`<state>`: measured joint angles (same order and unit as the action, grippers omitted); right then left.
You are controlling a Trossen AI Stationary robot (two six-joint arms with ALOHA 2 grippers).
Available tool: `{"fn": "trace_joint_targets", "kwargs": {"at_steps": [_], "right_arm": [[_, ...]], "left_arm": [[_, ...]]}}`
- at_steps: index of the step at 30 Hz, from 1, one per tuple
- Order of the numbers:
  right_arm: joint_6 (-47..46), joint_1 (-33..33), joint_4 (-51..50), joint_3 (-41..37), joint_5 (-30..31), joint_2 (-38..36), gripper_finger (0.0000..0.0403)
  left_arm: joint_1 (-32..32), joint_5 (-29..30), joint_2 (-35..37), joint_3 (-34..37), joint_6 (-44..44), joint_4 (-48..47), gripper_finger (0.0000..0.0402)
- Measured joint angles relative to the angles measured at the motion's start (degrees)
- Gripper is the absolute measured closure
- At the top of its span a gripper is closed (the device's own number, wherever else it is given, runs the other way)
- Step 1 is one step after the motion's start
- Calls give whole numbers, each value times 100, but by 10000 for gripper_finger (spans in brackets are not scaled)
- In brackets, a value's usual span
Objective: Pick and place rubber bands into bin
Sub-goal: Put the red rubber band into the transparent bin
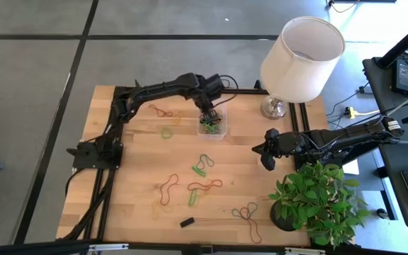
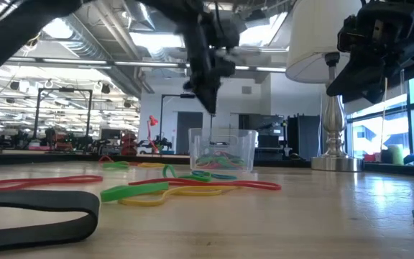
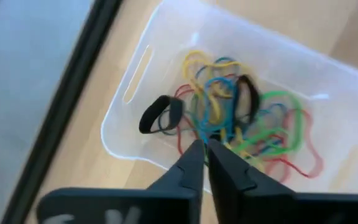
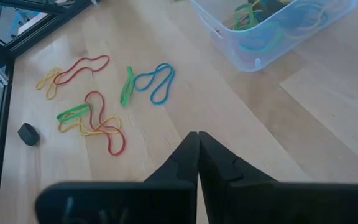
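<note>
Rubber bands (image 1: 204, 165) litter the table (image 1: 140, 184); lampshade (image 1: 302, 49), plant (image 1: 317, 202) nearby.

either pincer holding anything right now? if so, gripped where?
Nothing held. Left pincer is shut and empty above the bin, with rubber bands lying inside. Right pincer is shut and empty over bare table.

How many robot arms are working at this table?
2. The left arm reaches over the bin, its tool above the bands inside. The right arm waits near the plant.
</note>
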<state>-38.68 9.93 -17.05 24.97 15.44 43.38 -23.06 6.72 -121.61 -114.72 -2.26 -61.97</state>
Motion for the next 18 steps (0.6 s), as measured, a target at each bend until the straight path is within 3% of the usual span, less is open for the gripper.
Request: {"fn": "trace_joint_targets", "kwargs": {"at_steps": [3,11,18], "right_arm": [[7,0,-1,0,0,0,393],[354,-2,-58,0,9,0,393],[1233,-4,-129,0,12,36,393]], "left_arm": [[326,157,271,0,-32,-13,397],[1350,-83,466,19,-81,-400,399],[1841,-198,473,928,-180,79,400]]}}
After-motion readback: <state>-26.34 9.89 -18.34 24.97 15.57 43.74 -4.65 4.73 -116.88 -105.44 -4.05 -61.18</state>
